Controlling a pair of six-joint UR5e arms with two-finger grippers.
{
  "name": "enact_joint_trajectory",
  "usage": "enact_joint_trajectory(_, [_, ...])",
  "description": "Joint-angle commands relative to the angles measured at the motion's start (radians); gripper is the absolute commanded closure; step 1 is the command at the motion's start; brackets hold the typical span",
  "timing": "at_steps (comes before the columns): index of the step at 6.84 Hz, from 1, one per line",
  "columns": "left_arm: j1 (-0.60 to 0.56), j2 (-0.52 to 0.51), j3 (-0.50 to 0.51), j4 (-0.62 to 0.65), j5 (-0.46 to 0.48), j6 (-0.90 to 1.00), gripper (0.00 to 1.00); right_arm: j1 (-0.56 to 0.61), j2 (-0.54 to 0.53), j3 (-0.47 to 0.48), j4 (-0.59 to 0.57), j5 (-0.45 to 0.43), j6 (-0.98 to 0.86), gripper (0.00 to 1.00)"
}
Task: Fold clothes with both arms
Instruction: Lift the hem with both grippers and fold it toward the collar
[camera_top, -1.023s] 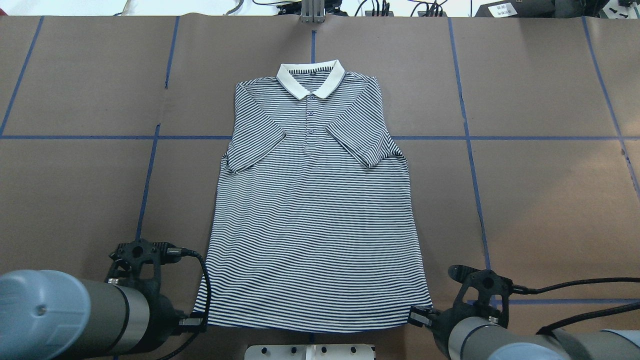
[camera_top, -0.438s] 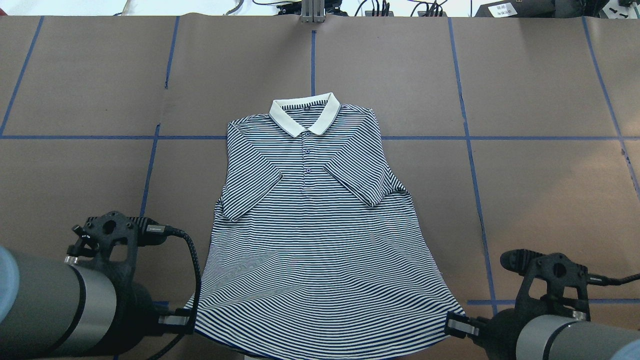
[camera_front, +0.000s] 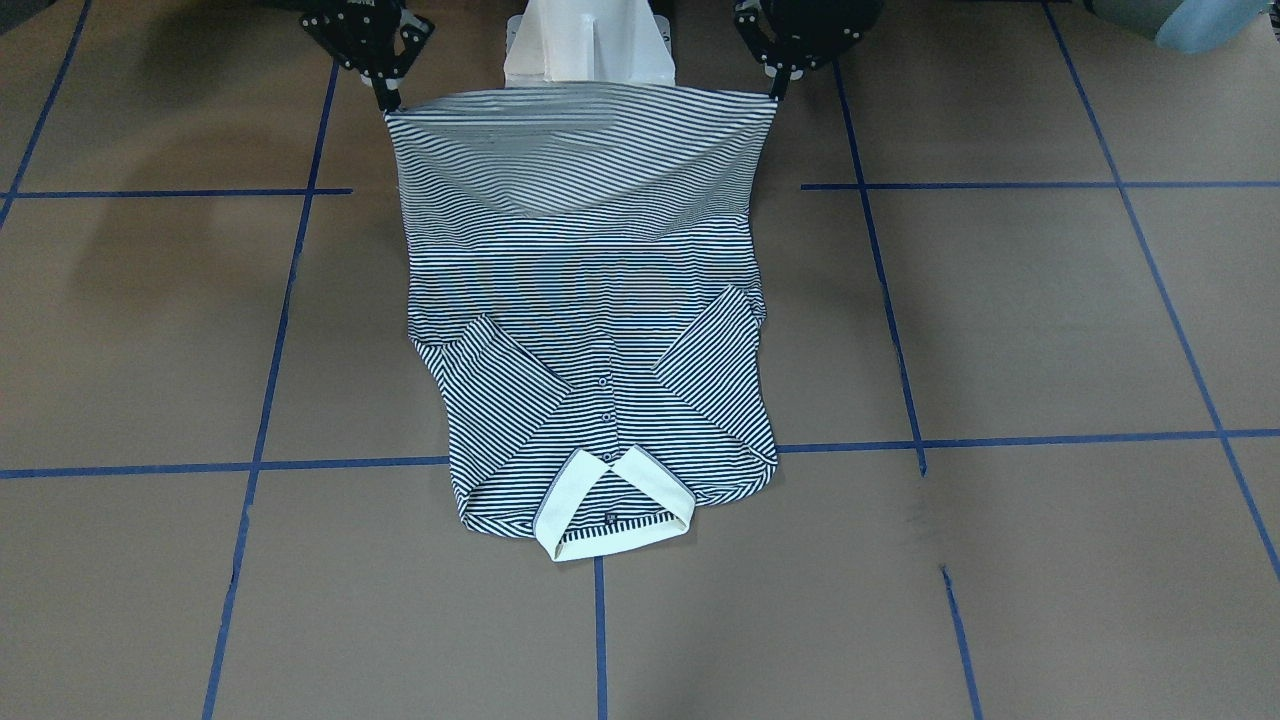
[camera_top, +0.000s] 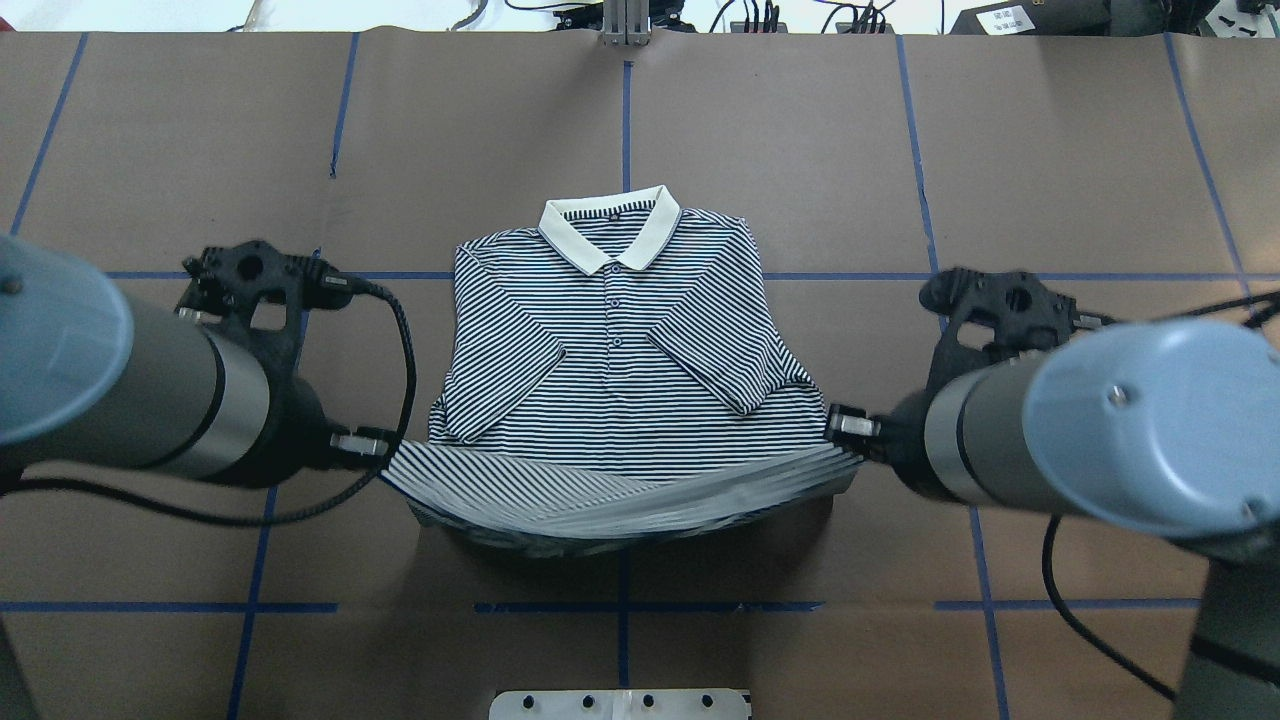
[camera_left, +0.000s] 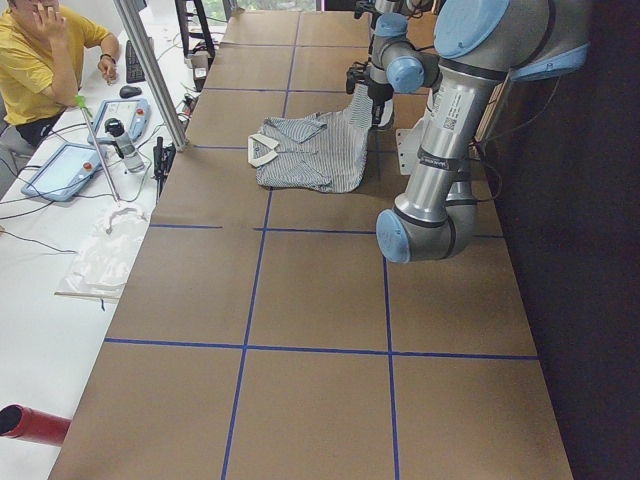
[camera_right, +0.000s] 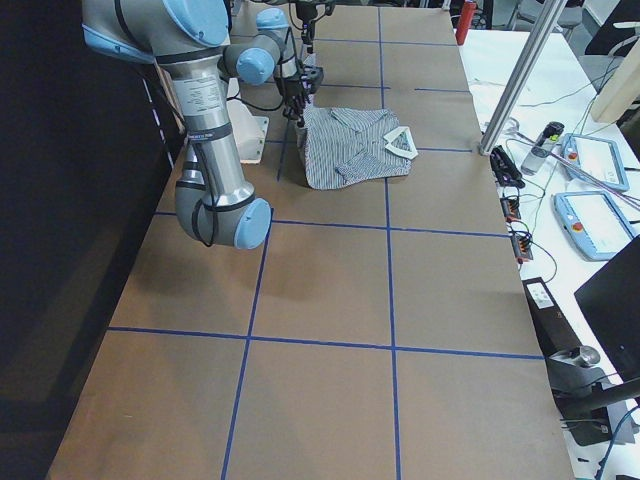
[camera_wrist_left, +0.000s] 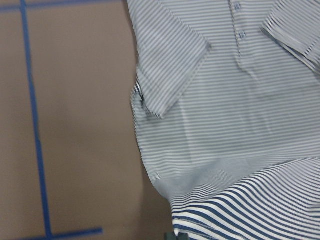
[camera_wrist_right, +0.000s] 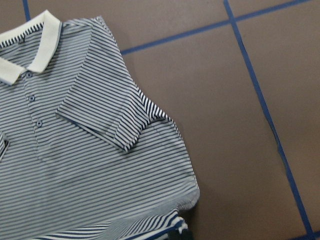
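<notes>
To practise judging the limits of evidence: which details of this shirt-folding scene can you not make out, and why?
1. Overhead view: the lifted hem of the polo shirt is motion-blurred, its stripes smeared.
2. Wrist views: the bottom edge cuts off nearly all of the left gripper and right gripper.
3. Front-facing view: the collar label is too small to read.
4. Side views: both grips are far off and too small to judge.
</notes>
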Motion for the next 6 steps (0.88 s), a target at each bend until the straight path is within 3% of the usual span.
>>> enact_joint_trajectory(1, [-0.145,-0.07,0.203,-0.084,0.0,0.123,1.0,0.18,0.076,-0.244,0.133,0.058,-0.127,1.0])
enact_joint_trajectory(3, [-0.205,-0.075,0.442,-0.326,0.006,0.158,1.0,0.226,0.15,-0.508,0.365,0.058,-0.127,1.0])
enact_joint_trajectory(6, [-0.235,-0.11,0.77,-0.635,0.008,0.169,1.0,0.234,0.272,-0.876,0.594,0.052,-0.127,1.0])
